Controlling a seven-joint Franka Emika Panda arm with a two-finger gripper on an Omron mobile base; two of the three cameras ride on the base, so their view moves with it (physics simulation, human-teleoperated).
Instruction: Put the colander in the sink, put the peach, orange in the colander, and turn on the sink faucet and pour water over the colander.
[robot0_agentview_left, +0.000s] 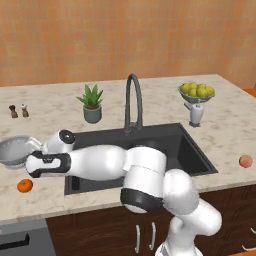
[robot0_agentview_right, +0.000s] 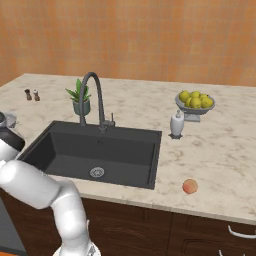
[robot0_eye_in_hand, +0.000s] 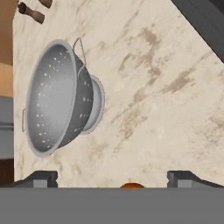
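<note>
The silver perforated colander (robot0_agentview_left: 14, 150) stands on the counter left of the sink (robot0_agentview_left: 186, 150); the hand view shows this colander (robot0_eye_in_hand: 57, 96) ahead of the fingers and apart from them. My gripper (robot0_eye_in_hand: 113, 179) hovers over the counter beside it, open, with nothing between its fingertips (robot0_eye_in_hand: 41, 178). The orange (robot0_agentview_left: 25, 185) lies near the counter's front edge, and a sliver of the orange (robot0_eye_in_hand: 132, 185) shows between the tips. The peach (robot0_agentview_left: 245, 161) rests on the counter right of the sink, as the peach (robot0_agentview_right: 189, 186) in the right base view confirms. The dark gooseneck faucet (robot0_agentview_left: 132, 100) rises behind the basin.
A potted plant (robot0_agentview_left: 91, 104) stands behind the sink, two small shakers (robot0_agentview_left: 18, 111) at the far left. A stemmed bowl of yellow-green fruit (robot0_agentview_left: 197, 93) and a white soap dispenser (robot0_agentview_left: 196, 115) stand at the back right. My arm stretches across the sink's front left.
</note>
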